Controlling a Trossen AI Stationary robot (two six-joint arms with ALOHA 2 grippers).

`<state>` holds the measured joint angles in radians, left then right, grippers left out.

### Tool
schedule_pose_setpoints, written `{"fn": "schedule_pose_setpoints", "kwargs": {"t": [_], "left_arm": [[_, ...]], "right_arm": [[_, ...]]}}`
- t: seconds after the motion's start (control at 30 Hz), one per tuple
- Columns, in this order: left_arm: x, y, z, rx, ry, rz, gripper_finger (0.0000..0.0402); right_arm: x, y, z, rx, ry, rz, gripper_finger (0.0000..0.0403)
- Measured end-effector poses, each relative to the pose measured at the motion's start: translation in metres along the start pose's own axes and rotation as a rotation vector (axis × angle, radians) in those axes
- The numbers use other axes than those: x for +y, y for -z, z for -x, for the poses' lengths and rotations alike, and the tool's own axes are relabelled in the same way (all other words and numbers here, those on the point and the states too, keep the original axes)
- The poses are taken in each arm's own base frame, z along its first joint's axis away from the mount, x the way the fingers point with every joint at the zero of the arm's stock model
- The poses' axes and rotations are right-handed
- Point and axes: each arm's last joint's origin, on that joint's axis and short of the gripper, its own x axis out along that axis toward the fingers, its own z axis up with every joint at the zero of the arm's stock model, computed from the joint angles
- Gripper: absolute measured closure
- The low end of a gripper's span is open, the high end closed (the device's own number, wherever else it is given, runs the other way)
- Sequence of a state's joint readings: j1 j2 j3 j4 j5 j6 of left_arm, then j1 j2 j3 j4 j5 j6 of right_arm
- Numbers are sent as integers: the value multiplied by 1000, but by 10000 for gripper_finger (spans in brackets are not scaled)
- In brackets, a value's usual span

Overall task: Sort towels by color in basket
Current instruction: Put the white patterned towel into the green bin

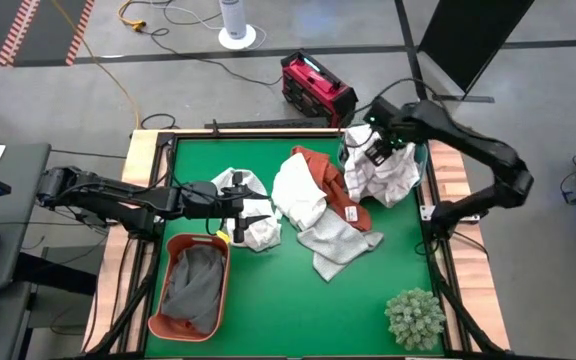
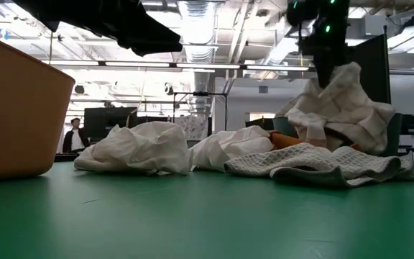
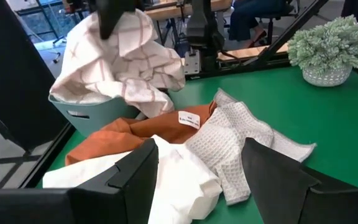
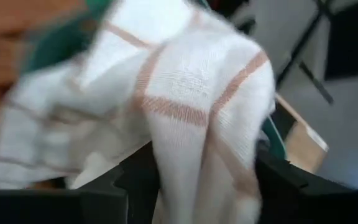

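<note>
We are looking at a robotics lab or workshop: a green tabletop (image 1: 268, 300) framed in wood is sitting on a grey floor with cables (image 1: 118, 70) trailing across it, a red equipment case (image 1: 316, 88) is lying just beyond the far edge, exposed ceiling ducts (image 2: 200, 29) are running overhead, and a person (image 2: 72, 135) is standing among screens far behind.

Two baskets stand on the green worktop (image 1: 268, 300): one rust-orange plastic basket (image 1: 190, 288) and one teal plastic basket (image 3: 95, 111). One plain grey towel (image 1: 194, 283) lies inside the orange basket. One white checked towel (image 1: 380, 172) sits in the teal one. Beside the teal basket: one rust-orange towel (image 1: 330, 185), one grey waffle towel (image 1: 338, 243), two white towels (image 1: 298, 190) (image 1: 248, 210). One spiky pale-green plant ball (image 1: 416, 318).
</note>
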<state>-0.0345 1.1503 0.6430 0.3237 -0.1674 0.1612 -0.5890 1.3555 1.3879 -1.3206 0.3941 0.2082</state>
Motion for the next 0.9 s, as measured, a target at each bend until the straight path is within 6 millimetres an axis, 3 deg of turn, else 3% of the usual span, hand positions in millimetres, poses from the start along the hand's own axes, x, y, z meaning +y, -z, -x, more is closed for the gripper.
{"fn": "schedule_pose_setpoints", "kwargs": {"t": [0.3, 0.5, 0.67, 0.9], "left_arm": [[0, 0, 0, 0, 6, 28, 180], [-3, -1, 0, -10, 15, 27, 180], [-3, -1, 0, -7, 15, 27, 180], [-3, 0, 0, 0, 18, 39, 180]], "right_arm": [[4, 34, 41, -194, -11, -56, 168], [18, 38, 54, -313, -94, -78, 168], [34, 43, 22, -273, -48, -54, 168], [42, 60, -50, -184, 15, -99, 168]]}}
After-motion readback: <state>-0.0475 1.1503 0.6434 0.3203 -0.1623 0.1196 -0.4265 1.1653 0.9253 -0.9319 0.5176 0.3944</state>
